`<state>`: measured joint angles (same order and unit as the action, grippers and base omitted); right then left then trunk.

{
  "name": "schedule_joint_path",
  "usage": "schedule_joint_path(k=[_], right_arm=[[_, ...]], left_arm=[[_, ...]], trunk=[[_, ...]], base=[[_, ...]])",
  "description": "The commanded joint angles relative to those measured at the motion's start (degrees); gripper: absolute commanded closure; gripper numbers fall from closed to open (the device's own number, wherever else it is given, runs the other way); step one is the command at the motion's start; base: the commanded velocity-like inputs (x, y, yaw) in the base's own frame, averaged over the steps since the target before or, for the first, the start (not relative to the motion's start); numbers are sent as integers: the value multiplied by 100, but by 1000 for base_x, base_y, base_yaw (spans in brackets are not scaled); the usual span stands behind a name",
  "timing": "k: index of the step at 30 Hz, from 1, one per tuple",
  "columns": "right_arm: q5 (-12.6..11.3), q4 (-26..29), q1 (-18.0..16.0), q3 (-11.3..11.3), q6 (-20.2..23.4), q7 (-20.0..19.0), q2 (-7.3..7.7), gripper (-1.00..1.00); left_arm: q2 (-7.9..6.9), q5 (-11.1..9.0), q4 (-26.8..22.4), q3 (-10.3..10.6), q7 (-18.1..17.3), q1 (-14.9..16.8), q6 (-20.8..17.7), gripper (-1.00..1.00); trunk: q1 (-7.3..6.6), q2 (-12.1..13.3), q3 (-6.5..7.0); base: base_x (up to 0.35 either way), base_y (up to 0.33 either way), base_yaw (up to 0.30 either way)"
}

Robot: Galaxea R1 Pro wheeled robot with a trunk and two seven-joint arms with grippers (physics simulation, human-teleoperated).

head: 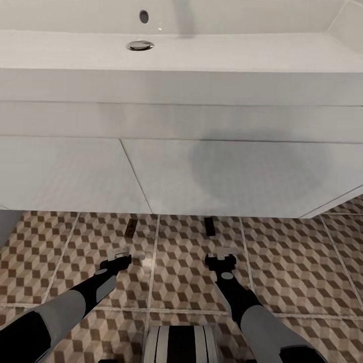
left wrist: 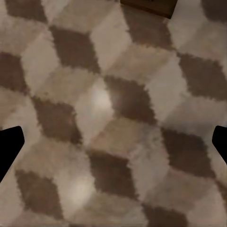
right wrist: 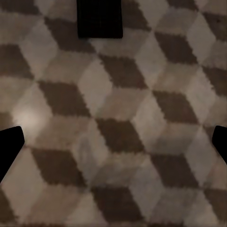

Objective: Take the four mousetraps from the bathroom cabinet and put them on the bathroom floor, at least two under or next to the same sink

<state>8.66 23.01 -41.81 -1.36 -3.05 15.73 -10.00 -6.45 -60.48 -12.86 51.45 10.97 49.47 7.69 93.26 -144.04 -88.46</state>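
Here both sets of jaws stand spread wide with nothing between them: in each wrist view the dark fingertips [left wrist: 9,146] sit at opposite edges, with only patterned tile in the gap. The left gripper [head: 122,256] and the right gripper [head: 225,254] hang low over the bathroom floor [head: 282,272], just in front of the sink [head: 181,126].

Two mousetraps already lie on the tiles at the foot of the sink's boxy body: one mousetrap [head: 131,227] just ahead of the left gripper, the other trap [head: 209,226] just ahead of the right one. Each looks flat and apart from the fingers.

Judging from this, the placing at the sink looks done for these two. To finish the step well, lift both arms straight up before pulling back, so no finger drags a trap away from the sink. Whether the remaining two traps are on the floor cannot be told here.
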Motion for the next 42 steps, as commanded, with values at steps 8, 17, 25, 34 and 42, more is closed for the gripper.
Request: schedule_joint_path(k=[8,17,25,34,42], right_arm=[[37,-7,-3,-15,-3,35,0,-100],[35,-6,-3,-17,-3,35,0,-100],[31,-11,-3,-22,8,35,0,-100],[26,-28,-3,-20,26,35,0,-100],[30,-18,-3,-15,3,36,0,-100]], left_arm=[[-2,-42,-15,49,37,1,13,-100],[2,-42,-15,50,36,1,14,-100],[-3,-42,-15,50,36,1,14,-100],[-5,-42,-15,50,36,1,14,-100],[-4,-42,-15,50,36,1,14,-100]], trunk=[[-1,-1,-3],[-1,-1,-3],[-1,-1,-3],[-1,-1,-3],[-1,-1,-3]], base=[[-181,0,0],[-315,0,0],[-222,0,0],[-32,0,0],[-4,0,0]])
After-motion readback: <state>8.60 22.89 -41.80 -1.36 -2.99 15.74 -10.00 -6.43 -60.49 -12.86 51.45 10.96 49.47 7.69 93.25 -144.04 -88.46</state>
